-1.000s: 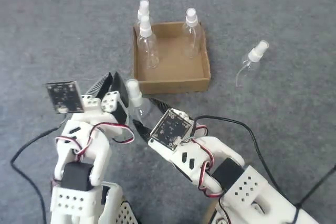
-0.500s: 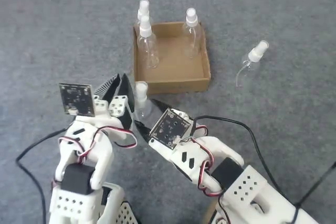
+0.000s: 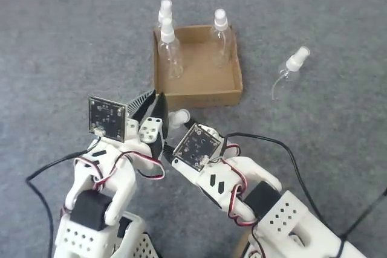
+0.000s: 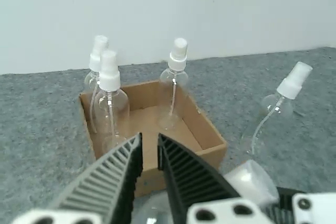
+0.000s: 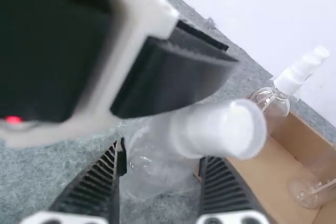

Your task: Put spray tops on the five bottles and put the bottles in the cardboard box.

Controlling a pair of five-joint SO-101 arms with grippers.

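A clear bottle (image 5: 152,166) with a white spray top (image 3: 179,117) leans toward the cardboard box (image 3: 199,98), just in front of it. My right gripper (image 5: 160,156) is shut on its body, one finger on each side. My left gripper (image 3: 156,98) lies against the spray top (image 5: 226,127), its jaws almost together with a thin gap and nothing between them (image 4: 149,142). Three topped bottles (image 3: 170,52) (image 3: 221,40) stand in the box. One of them stands in its far left corner. Another topped bottle (image 3: 290,67) lies on the carpet to the right.
Grey carpet covers the table. The box (image 4: 205,129) is open at the top, with bare floor in its front half. A black cable (image 3: 284,149) runs from the right arm across the carpet. Open carpet lies to the left of the box.
The left arm has swung right toward the box front. The held bottle's spray top has gone from upright to tilted to the right. The right arm has hardly moved.
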